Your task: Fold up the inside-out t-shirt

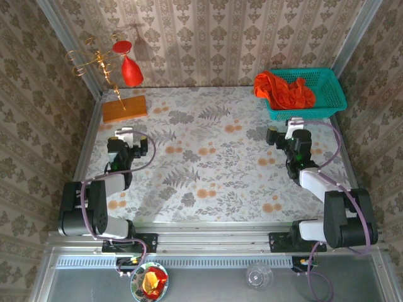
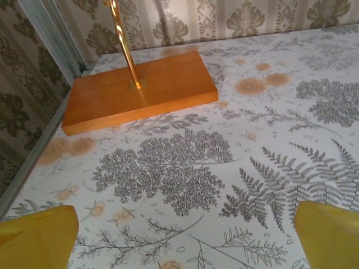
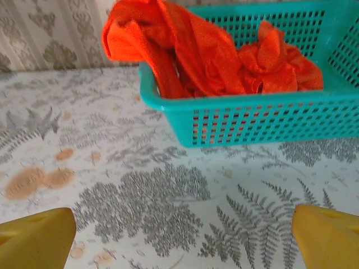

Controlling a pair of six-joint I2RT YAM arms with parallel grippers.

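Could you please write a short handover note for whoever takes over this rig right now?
Left gripper: jaws open, empty, pointing at the wooden block.
Right gripper: jaws open, empty, facing the teal basket.
T-shirt: bunched up in the basket at the far right corner, with part of it draped over the basket's left rim.
Done: nothing yet.
Left to do: lift the t-shirt out, spread it on the table, fold it.
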